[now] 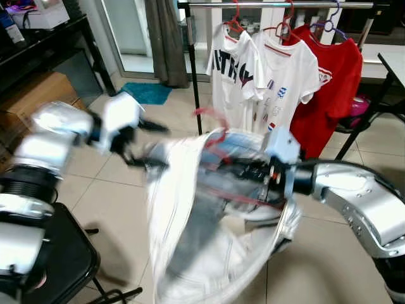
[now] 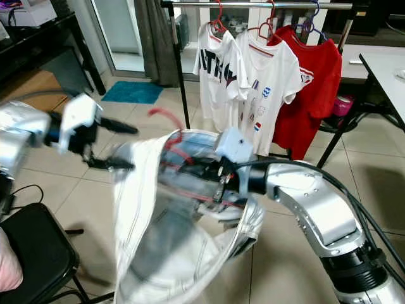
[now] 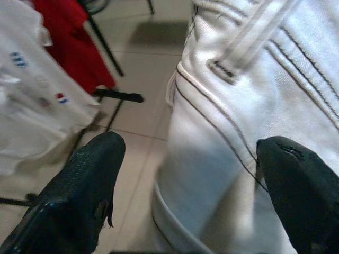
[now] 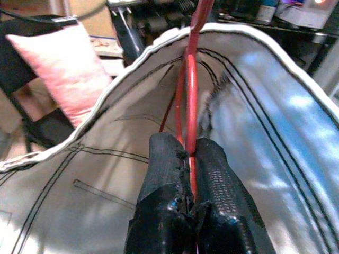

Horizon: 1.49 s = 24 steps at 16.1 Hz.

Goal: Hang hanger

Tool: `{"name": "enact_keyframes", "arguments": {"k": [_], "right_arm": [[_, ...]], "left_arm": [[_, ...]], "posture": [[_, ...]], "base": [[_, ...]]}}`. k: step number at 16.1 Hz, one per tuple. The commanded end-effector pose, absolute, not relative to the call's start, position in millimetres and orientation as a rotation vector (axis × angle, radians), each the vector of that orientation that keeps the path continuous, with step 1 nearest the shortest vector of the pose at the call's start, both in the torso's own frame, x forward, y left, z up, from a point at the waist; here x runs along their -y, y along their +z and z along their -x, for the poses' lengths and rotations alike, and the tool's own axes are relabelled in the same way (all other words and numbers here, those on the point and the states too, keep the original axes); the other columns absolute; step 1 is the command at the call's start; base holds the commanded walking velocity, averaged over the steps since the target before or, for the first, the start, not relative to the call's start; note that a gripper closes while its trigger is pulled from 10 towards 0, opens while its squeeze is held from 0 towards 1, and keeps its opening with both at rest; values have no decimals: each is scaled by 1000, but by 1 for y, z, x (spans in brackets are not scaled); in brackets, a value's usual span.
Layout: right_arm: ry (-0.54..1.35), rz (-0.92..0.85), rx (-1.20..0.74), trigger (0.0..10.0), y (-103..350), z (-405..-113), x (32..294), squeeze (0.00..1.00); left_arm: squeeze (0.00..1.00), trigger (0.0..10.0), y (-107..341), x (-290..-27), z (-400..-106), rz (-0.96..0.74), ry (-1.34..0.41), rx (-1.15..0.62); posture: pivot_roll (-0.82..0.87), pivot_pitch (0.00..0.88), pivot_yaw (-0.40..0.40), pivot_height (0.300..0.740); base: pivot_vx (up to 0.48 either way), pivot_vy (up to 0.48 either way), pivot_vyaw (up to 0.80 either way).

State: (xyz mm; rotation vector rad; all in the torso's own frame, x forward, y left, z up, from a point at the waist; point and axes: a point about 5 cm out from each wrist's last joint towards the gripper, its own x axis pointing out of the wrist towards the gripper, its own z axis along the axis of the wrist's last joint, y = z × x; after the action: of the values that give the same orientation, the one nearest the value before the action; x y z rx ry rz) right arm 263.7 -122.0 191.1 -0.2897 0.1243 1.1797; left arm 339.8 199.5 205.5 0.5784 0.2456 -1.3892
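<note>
While a pale tiled floor spreads below a clothes rail hung with shirts, the right end effector pinches a red hanger (hook up, toward the rail) inside a white garment; the left end effector, fingers spread wide, sits at the garment's edge.

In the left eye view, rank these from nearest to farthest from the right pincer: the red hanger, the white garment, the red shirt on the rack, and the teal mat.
1. Red hanger: clamped in the right pincer.
2. White garment: draped on that hanger, around the pincer.
3. Red shirt: on the rack behind, toward the robot's right.
4. Teal mat: on the floor, far back on the left.
</note>
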Motion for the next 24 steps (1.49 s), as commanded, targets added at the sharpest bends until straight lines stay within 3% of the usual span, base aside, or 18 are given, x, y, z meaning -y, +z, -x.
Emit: {"name": "enact_keyframes", "arguments": {"k": [1, 2, 3, 24], "right_arm": [[1233, 300, -39, 10000, 203, -258, 115, 0], [1253, 301, -38, 10000, 203, -255, 114, 0], [1275, 303, -33, 10000, 203, -253, 112, 0], [1287, 306, -29, 10000, 203, -256, 113, 0]], "left_arm": [[0, 10000, 209, -197, -340, -601, -1435, -256], [0, 627, 203, -193, -339, -595, -1489, -279], [0, 0, 199, -191, -338, -555, -1537, -303], [0, 0, 182, -183, -338, -541, -1547, -317]], "posture": [[-32, 0, 127, 740], [-35, 0, 129, 740], [-42, 0, 133, 740], [-50, 0, 120, 740]], "base": [[0, 0, 0], [0, 0, 0], [0, 0, 0], [0, 0, 0]]}}
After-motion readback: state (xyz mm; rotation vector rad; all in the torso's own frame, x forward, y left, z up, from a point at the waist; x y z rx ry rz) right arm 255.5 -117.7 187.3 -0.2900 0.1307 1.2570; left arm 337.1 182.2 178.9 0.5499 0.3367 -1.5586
